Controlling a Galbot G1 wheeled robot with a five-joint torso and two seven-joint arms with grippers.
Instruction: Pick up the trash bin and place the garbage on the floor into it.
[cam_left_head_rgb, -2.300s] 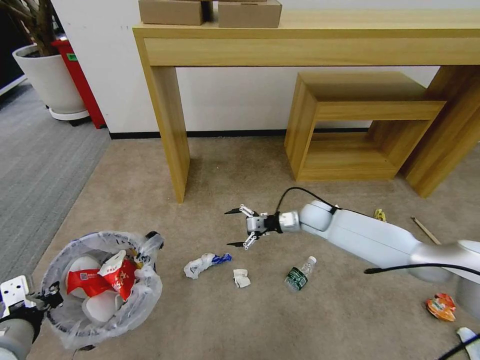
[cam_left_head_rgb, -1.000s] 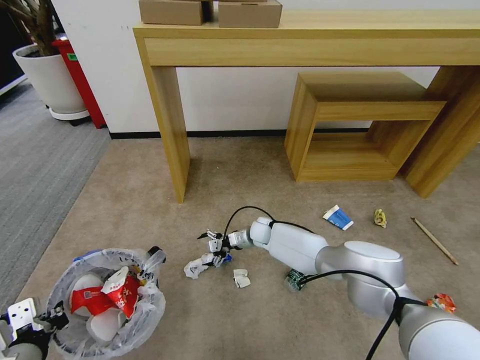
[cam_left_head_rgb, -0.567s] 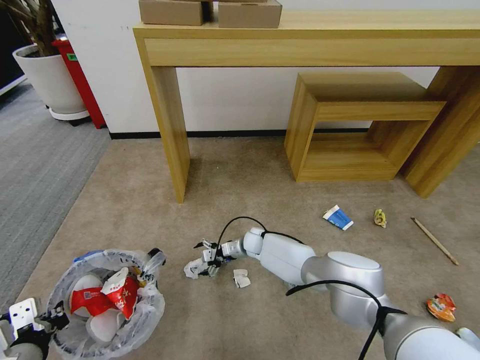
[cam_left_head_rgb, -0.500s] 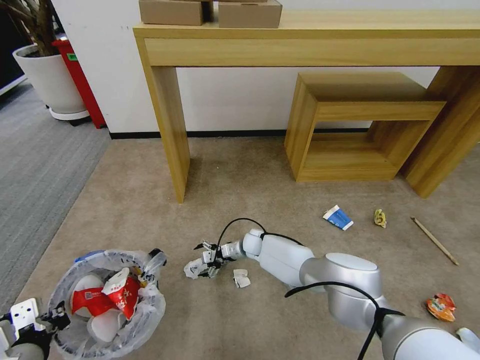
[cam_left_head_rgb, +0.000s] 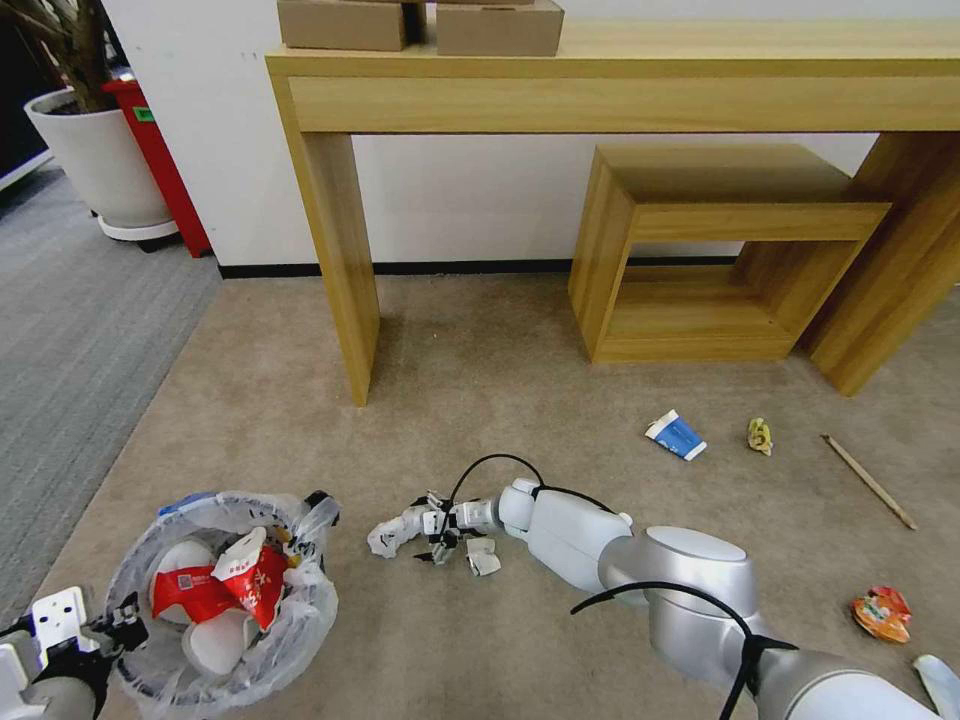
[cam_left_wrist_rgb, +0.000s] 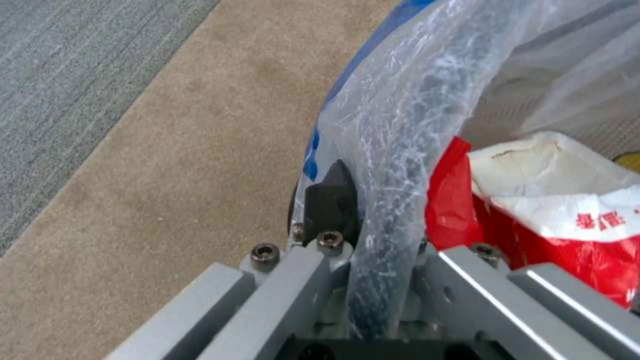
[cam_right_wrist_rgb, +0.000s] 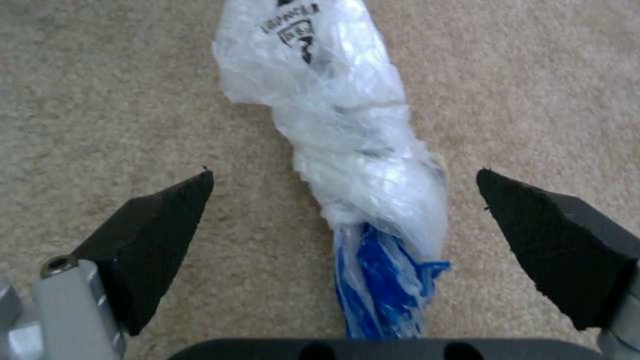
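Note:
The trash bin (cam_left_head_rgb: 312, 598), lined with a crinkly bag, sits low at my left and holds red-and-white wrappers (cam_left_head_rgb: 220, 583). My left gripper (cam_left_head_rgb: 118, 612) is shut on its rim (cam_left_wrist_rgb: 400, 150), the bag-covered edge pinched between the fingers (cam_left_wrist_rgb: 320, 200). My right gripper (cam_left_head_rgb: 433, 527) is down at the floor (cam_left_head_rgb: 300, 430), open. Its black pads (cam_right_wrist_rgb: 160, 235) stand on either side of a twisted white-and-blue plastic wrapper (cam_right_wrist_rgb: 347, 140), apart from it. The same wrapper (cam_left_head_rgb: 392, 531) lies just left of the gripper in the head view.
More garbage lies on the carpet: crumpled paper (cam_left_head_rgb: 484, 558), a blue-white carton (cam_left_head_rgb: 676, 436), a yellow scrap (cam_left_head_rgb: 760, 435), a wooden stick (cam_left_head_rgb: 868, 482), an orange wrapper (cam_left_head_rgb: 882, 612). A table leg (cam_left_head_rgb: 340, 260) and a low wooden shelf (cam_left_head_rgb: 710, 250) stand behind.
My right arm has swung left and dropped to the carpet, and its open fingers now straddle the white-and-blue wrapper. The bin in my left gripper has shifted slightly.

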